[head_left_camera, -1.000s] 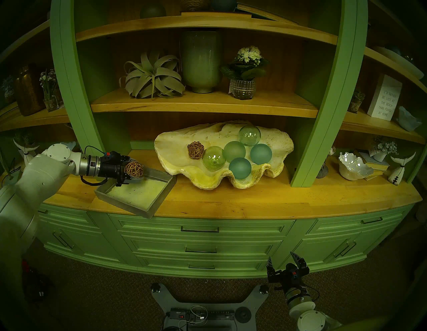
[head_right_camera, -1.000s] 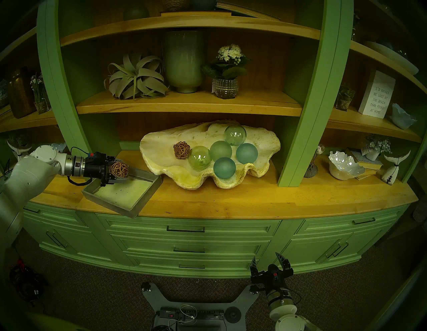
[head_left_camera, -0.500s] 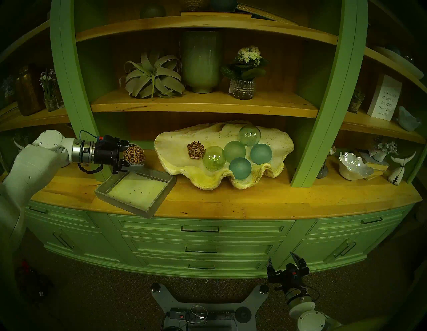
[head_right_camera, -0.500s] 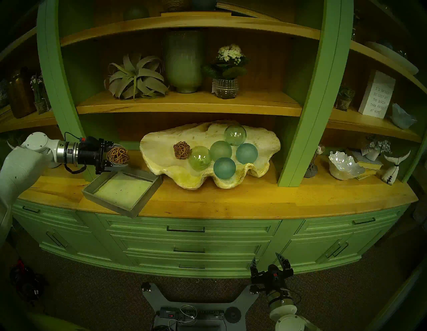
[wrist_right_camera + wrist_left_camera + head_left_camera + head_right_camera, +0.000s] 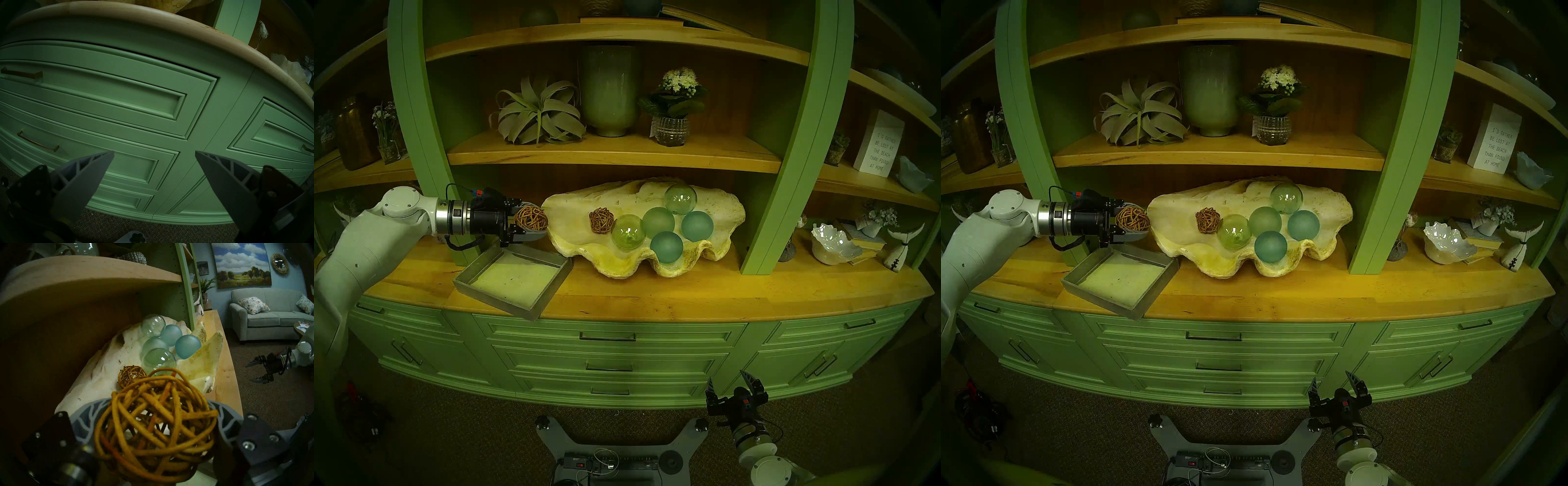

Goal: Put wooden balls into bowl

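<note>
My left gripper is shut on a woven rattan ball and holds it in the air just left of the clam shell bowl, above the counter. In the left wrist view the held ball fills the space between my grey fingers. A second rattan ball lies inside the shell's left part, next to several green and teal glass spheres. It also shows in the left wrist view. My right gripper is open and empty, low in front of the drawers.
A square grey tray sits on the wooden counter below my left gripper, overhanging the front edge. A green upright stands behind my left arm and a shelf hangs above the shell. A white ruffled bowl is at the right.
My left gripper has lifted the rattan ball out of the grey tray and carried it up and to the right, close to the shell's left rim. The right arm has not moved.
</note>
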Available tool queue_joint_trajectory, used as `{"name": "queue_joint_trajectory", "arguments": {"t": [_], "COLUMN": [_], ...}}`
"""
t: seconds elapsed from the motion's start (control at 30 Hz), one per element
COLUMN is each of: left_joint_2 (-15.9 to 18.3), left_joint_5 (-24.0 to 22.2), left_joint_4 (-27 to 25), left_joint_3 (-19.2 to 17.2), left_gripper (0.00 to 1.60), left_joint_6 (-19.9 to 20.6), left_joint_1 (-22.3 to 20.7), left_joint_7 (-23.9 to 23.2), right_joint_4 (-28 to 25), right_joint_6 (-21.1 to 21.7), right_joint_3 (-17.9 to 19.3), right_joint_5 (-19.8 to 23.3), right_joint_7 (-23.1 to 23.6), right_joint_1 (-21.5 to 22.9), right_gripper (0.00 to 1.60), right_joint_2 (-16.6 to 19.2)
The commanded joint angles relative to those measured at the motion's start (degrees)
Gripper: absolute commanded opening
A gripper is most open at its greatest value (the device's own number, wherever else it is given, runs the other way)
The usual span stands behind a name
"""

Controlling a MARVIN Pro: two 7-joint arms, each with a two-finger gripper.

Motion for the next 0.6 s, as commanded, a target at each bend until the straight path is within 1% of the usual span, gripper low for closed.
{"name": "queue_joint_trajectory", "arguments": {"t": [0.0, 0.1, 0.2, 0.23, 0.27, 0.3, 0.43, 0.57], "left_joint_2": [0.8, -0.2, -0.7, -1.6, -1.8, -2.6, -5.7, -7.0], "left_joint_5": [-1.2, -0.7, -0.1, 0.5, 0.6, 0.9, 2.2, 3.5], "left_joint_4": [-7.5, -8.4, -9.9, -9.2, -9.6, -9.1, -5.9, -5.4], "left_joint_3": [-1.9, -2.0, -1.4, -1.5, -1.0, -0.7, 0.3, 0.8], "left_gripper": [0.00, 0.00, 0.00, 0.00, 0.00, 0.00, 0.00, 0.00], "left_joint_6": [3.7, 6.1, 8.2, 8.8, 9.2, 10.0, 11.1, 11.3], "left_joint_1": [0.0, 0.0, -0.2, -0.5, -0.6, -0.9, -2.3, -3.3], "left_joint_7": [7.6, 9.7, 13.9, 13.2, 15.0, 15.4, 15.8, 15.1], "right_joint_4": [-1.5, -1.6, -1.6, -1.7, -1.7, -1.7, -1.7, -1.7], "right_joint_6": [-0.3, -0.3, -0.3, -0.3, -0.3, -0.2, -0.2, -0.3], "right_joint_3": [0.2, 0.2, 0.2, 0.2, 0.2, 0.2, 0.2, 0.2], "right_joint_5": [0.0, 0.0, 0.0, 0.0, 0.0, 0.0, 0.0, 0.0], "right_joint_7": [-0.1, -0.1, -0.1, -0.1, -0.1, -0.1, -0.1, -0.1], "right_joint_1": [0.1, 0.1, 0.0, 0.0, 0.0, 0.0, 0.0, 0.0], "right_gripper": [1.60, 1.60, 1.60, 1.60, 1.60, 1.60, 1.60, 1.60], "right_joint_2": [0.0, 0.0, 0.0, 0.0, 0.0, 0.1, 0.1, 0.0]}}
